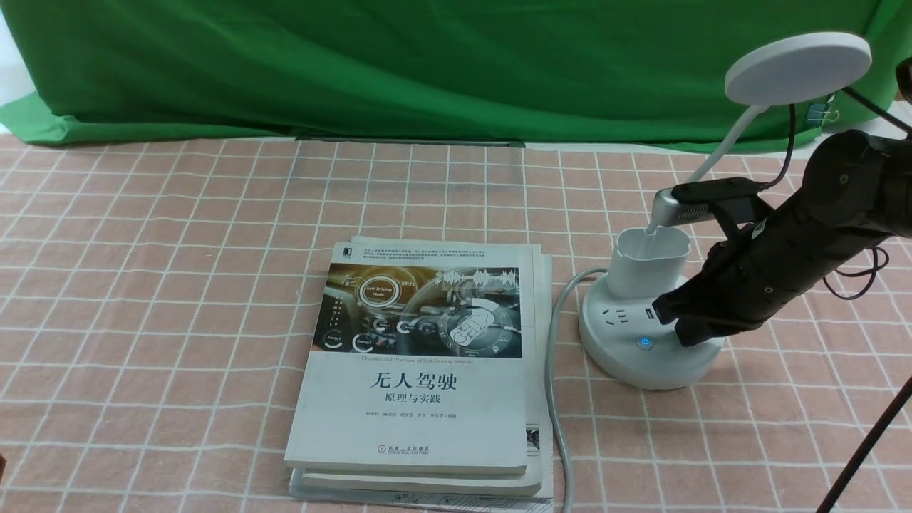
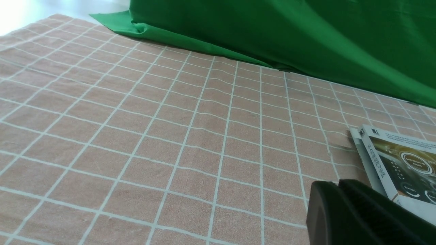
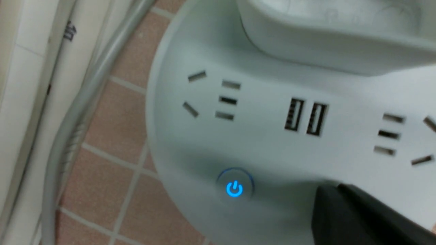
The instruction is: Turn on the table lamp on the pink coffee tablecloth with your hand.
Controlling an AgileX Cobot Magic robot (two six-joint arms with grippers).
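Where the salmon-pink checked tablecloth (image 1: 142,285) covers the counter, we find the white plastic table lamp (image 1: 652,271) on its right part, just right of a stack of glossy paperback books (image 1: 420,370). Its smooth round base carries socket slots and a small round button (image 3: 234,189) glowing blue. A thin neck curves up to a flat disc head. The right hand (image 1: 680,320), blunt black fingers pressed together, sits over the base's near right rim, just right of that button. The left hand (image 2: 339,187), likewise closed, hovers above the woven cloth near the books.
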